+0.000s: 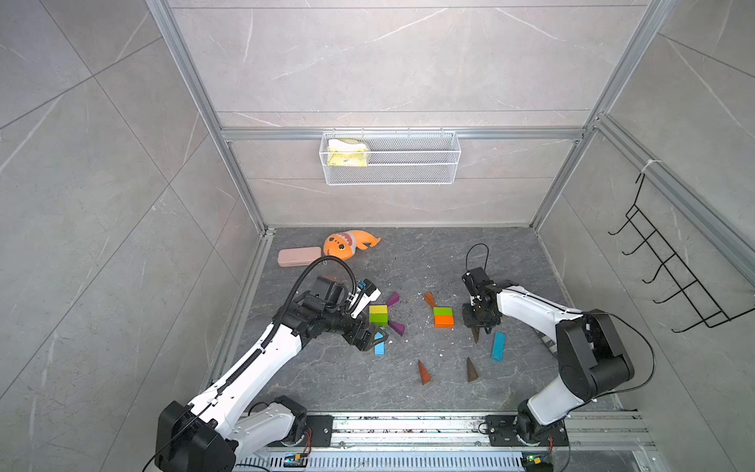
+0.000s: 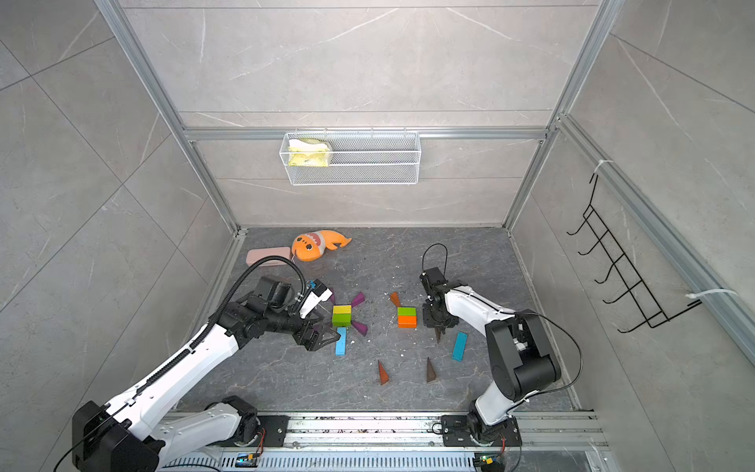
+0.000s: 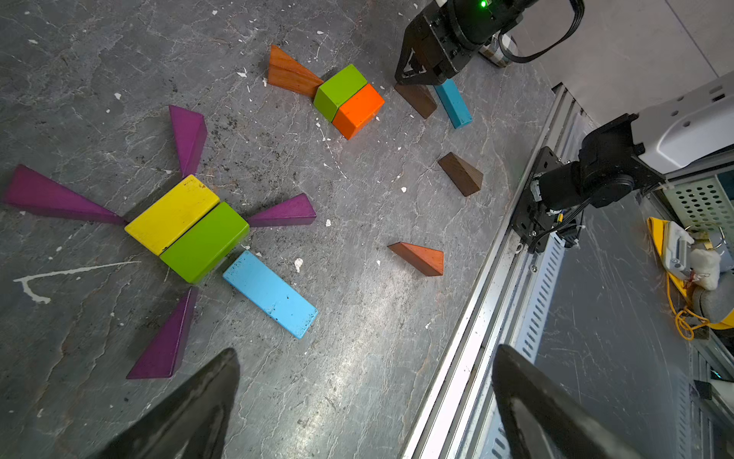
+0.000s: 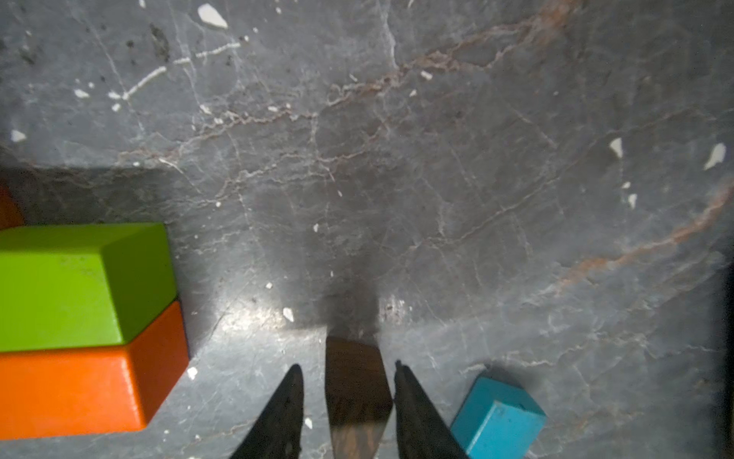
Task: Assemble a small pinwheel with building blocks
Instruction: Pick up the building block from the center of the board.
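While the right gripper (image 4: pixel 347 367) stands low over the tabletop (image 4: pixel 437 179), its jaws are narrowed astride a dark brown wedge (image 4: pixel 357 397). One finger looks to touch the wedge's flank and the other shows a sliver of gap, so there is no firm hold yet. The wedge lies flat, just beside the green-and-orange brick pair (image 1: pixel 443 316), on its right-arm side.

Landmark for the rest: that brick pair.
- An orange-brown wedge (image 1: pixel 429 299) touches the pair's far corner.
- A light-blue bar (image 1: pixel 498 345) lies beyond the gripper from the pair, near but apart.
- Two loose wedges, one orange (image 1: pixel 423 372) and one brown (image 1: pixel 472 370), lie toward the base rail (image 1: pixel 408 425), well apart from the pair.
- On the pair's left-arm side sits a finished-looking pinwheel (image 3: pixel 186 228): yellow and green bricks, four purple wedges at the corners, a blue bar at the green brick's end.
- The left gripper (image 3: pixel 365 417) hangs beside that pinwheel, jaws spread wide, holding nothing.

Judgement: a second pinwheel is in hand, and the step is picking up its second blade. Next the jaws must shut squarely on the wedge's flat flanks. Then lift, turn, and set its point to a free corner of the pair without nudging the bricks or the seated wedge. The tapered sides may slip.
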